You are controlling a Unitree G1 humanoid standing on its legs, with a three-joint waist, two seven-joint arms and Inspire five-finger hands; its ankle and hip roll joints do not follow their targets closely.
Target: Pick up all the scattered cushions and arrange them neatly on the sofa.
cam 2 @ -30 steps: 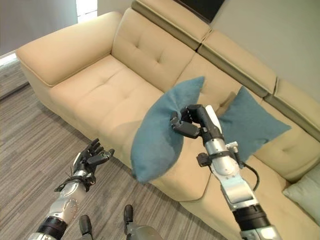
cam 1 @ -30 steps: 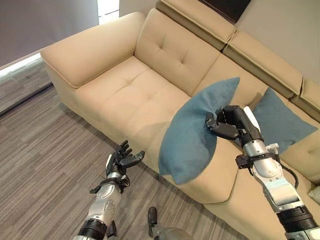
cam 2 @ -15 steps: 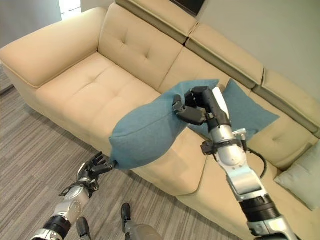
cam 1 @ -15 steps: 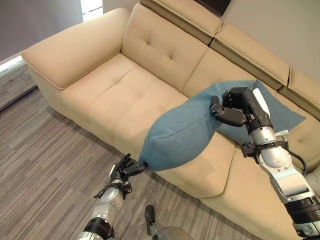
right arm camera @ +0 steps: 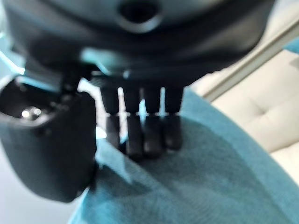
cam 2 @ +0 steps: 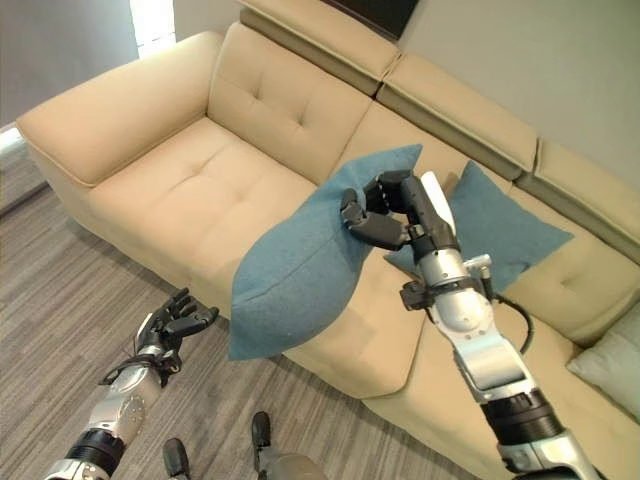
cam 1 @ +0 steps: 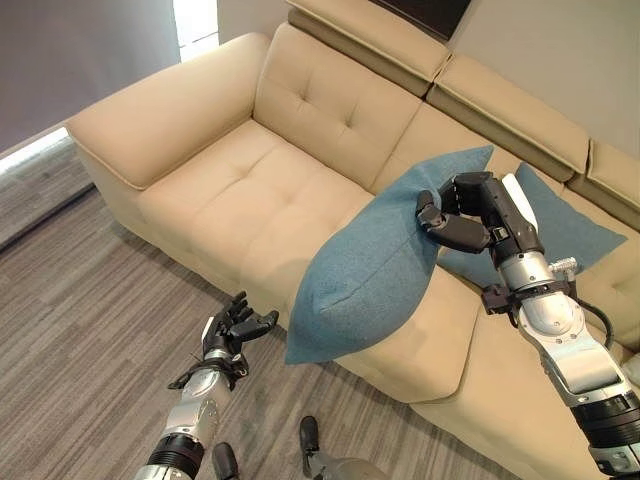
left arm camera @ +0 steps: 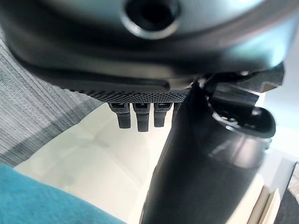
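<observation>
My right hand (cam 1: 462, 212) is shut on the upper edge of a blue cushion (cam 1: 368, 268), pinching the cloth (right arm camera: 196, 177) between fingers and thumb. The cushion hangs in the air over the beige sofa's (cam 1: 245, 190) front edge, its lower corner pointing down toward the floor. A second blue cushion (cam 1: 575, 225) leans against the sofa back behind my right arm. My left hand (cam 1: 232, 331) is low over the floor in front of the sofa, open, a short way left of the hanging cushion's corner and apart from it.
A pale grey-green cushion (cam 2: 612, 362) lies on the sofa at the far right. The sofa's left seat (cam 1: 230, 185) and armrest (cam 1: 160, 115) are bare. Grey striped carpet (cam 1: 80, 330) spreads in front.
The cushion has swung from nearly level to hanging more steeply, its lower corner away from my left hand, which now has spread fingers. The camera has shifted a little.
</observation>
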